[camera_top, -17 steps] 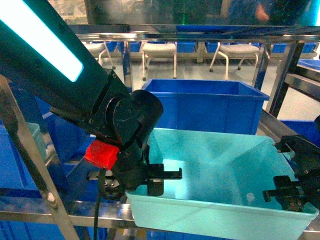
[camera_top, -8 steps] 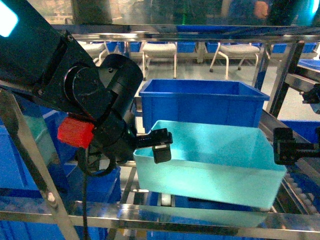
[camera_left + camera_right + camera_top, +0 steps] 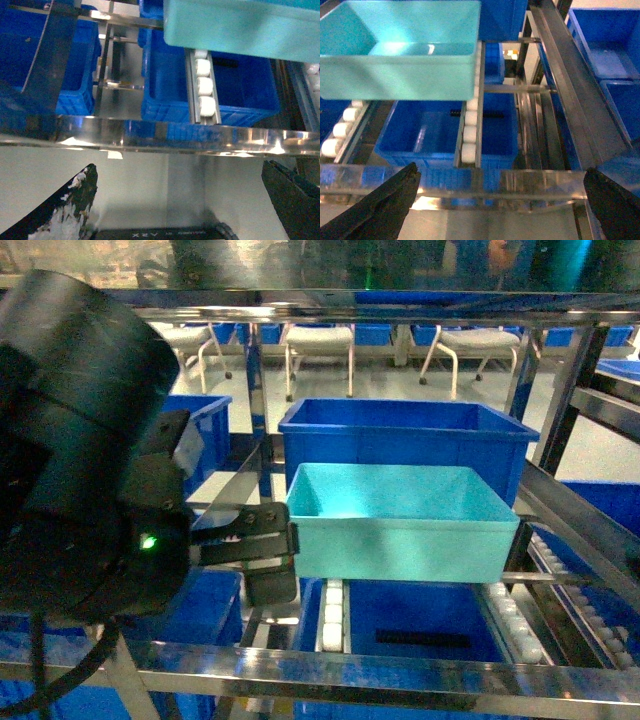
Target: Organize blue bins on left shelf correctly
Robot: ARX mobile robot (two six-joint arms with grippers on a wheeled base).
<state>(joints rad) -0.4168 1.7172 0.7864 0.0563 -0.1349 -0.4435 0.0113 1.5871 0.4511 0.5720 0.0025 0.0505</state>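
Backing both arms straight out, clear of the front rail [image 3: 485,182], looks like the right way to finish this step, since any sideways drift could catch a post or nudge the tub. Nearest the cameras, the left gripper [image 3: 182,200] and right gripper [image 3: 502,202] each show fingers spread wide with nothing between them, below the rail. Beyond it, the pale turquoise bin [image 3: 400,525] sits level on the white roller tracks [image 3: 470,125] of the middle shelf [image 3: 400,670], toward its front edge, empty, smooth-walled, shallower than the royal-blue bin [image 3: 405,435] just behind it.
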